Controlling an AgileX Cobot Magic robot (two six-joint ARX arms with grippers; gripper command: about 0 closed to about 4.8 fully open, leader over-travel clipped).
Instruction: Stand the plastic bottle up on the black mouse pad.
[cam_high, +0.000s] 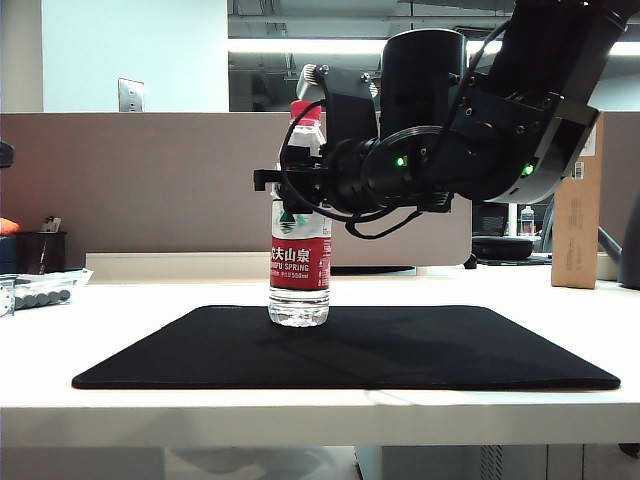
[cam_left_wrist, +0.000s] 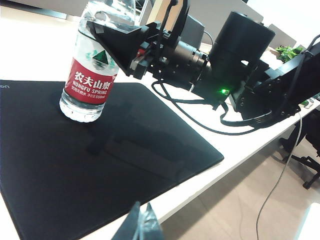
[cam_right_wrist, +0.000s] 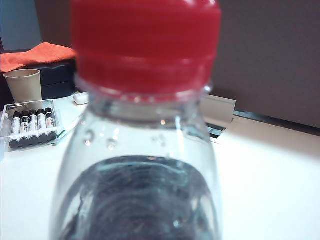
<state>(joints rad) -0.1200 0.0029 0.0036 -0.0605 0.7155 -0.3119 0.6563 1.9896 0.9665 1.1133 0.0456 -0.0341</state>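
Note:
The plastic bottle (cam_high: 299, 265) stands upright with its ribbed base on the black mouse pad (cam_high: 420, 350), left of the pad's middle. My right gripper (cam_high: 296, 186) reaches in level from the right and is shut on the bottle's clear shoulder, just under the red cap (cam_high: 305, 112). In the left wrist view the bottle (cam_left_wrist: 92, 80) has a black finger (cam_left_wrist: 120, 40) pressed against its upper part. The right wrist view is filled by the red cap (cam_right_wrist: 145, 40) and the clear neck; its own fingers are hidden. My left gripper (cam_left_wrist: 142, 212) hangs off the pad's near edge, fingertips together, holding nothing.
A clear case of dark cylinders (cam_right_wrist: 32, 127) lies on the white table at the left, with a paper cup (cam_right_wrist: 22, 85) and an orange cloth (cam_right_wrist: 40, 52) behind it. A cardboard box (cam_high: 578, 215) stands at the back right. A grey partition (cam_high: 150, 180) closes the back.

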